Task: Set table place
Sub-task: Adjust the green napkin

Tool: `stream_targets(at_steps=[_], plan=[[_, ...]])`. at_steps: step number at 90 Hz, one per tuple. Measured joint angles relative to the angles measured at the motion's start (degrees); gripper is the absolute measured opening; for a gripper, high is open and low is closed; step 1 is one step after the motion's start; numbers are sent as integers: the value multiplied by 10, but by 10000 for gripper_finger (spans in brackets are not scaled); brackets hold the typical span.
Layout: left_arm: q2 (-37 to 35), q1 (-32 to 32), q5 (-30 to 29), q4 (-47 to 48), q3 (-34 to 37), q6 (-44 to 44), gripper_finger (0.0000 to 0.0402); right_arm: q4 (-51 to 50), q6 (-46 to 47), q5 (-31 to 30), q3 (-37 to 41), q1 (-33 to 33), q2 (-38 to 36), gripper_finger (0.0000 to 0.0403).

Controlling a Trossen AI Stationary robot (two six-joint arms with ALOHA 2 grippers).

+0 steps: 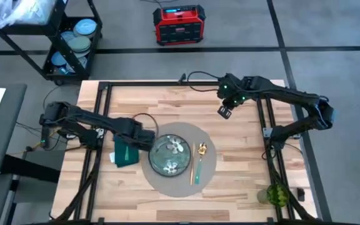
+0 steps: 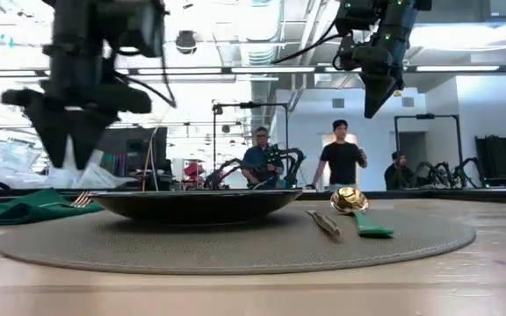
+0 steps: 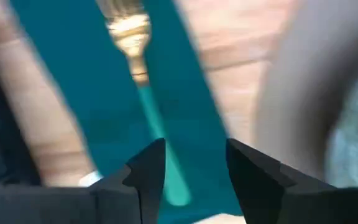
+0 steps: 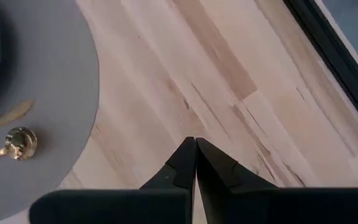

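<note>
— Two arms work over the bench [image 1: 242, 162]. Where is the mat [image 1: 208, 169]?
— It lies flat mid-bench, under the plate [image 1: 170, 154].
— How would it handle?
— Likely light and floppy; best pinched at a bare edge.
— And the jaws?
— The left gripper [image 3: 194, 171], beside the plate, hangs open over the fork [image 3: 143, 93] on the napkin [image 1: 125, 154]. The right gripper [image 4: 195, 149], just beyond the mat, is closed and empty.

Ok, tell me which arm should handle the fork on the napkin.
Left. The left hand hovers open at the green napkin, with the fork lying just ahead of its fingers. The right hand is shut, raised over bare table, just beyond the placemat.
</note>
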State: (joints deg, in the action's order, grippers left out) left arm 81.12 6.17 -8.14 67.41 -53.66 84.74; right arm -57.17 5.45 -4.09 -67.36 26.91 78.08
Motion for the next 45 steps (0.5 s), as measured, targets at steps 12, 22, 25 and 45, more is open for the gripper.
stream_targets(at_steps=[12,22,25,45], plan=[[-48,11,-22,8,52,72,151,3,1,1,24,-9,0,0],[-73,14,-52,0,91,106,141,6,8,2,37,-19,0,0],[-76,14,-62,-4,100,111,133,9,11,2,41,-23,0,0],[-78,14,-68,-45,143,107,33,13,20,2,55,-37,0,0]])
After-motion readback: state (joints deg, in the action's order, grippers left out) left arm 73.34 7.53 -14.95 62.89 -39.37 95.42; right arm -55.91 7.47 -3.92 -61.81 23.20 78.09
